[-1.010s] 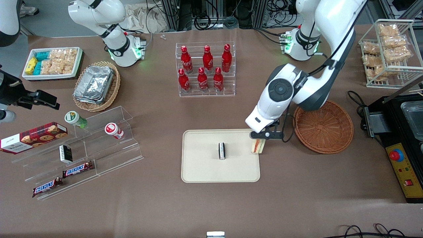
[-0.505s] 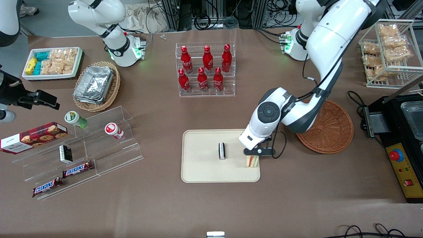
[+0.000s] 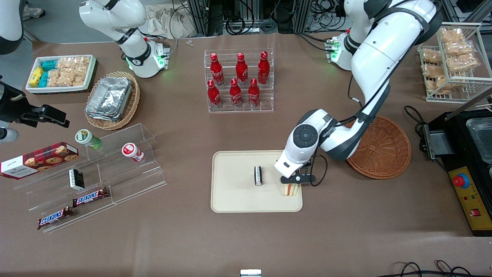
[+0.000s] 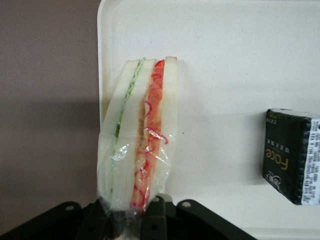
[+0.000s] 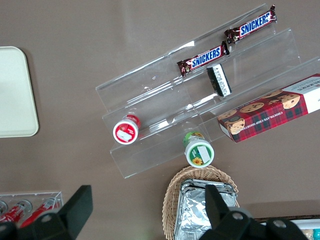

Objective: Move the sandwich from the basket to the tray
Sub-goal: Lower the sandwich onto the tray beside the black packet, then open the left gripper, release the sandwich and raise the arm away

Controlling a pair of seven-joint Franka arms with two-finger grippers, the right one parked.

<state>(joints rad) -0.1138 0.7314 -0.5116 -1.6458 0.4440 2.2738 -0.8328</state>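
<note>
While the left arm reaches low over the tray (image 3: 234,200), its hand (image 3: 293,180) pinches the sandwich (image 3: 291,189) at one end, fingers (image 4: 155,212) pressed onto the clear wrap. Sandwich is held on edge, layers showing: pale bread, green strip, orange-red strip. It sits over the tray's corner nearest the front camera at the working arm's end, just inside the rim; whether it touches the tray floor cannot be told. Wrist view shows the same sandwich (image 4: 140,135) running along the tray (image 4: 235,55) edge, brown surface (image 4: 45,100) beside it.

A small black packet (image 3: 258,175) stands near the tray's middle, apart from the sandwich; wrist view shows it too (image 4: 292,155), with gold lettering.

Reddish-brown basket (image 3: 380,148) lies on the surface toward the working arm's end, near the tray, nothing visible in it, partly covered by the arm.

Red bottles in a clear rack (image 3: 239,80) stand farther from the front camera than the tray. Toward the parked arm's end: tan basket with foil containers (image 3: 112,99), white bin of snacks (image 3: 61,73), clear stepped stand (image 3: 100,169) with two Snickers bars (image 3: 90,197), a cookie box (image 3: 38,159), two small cups (image 3: 132,151). Wire rack of snack bags (image 3: 451,57) sits at the working arm's end.
</note>
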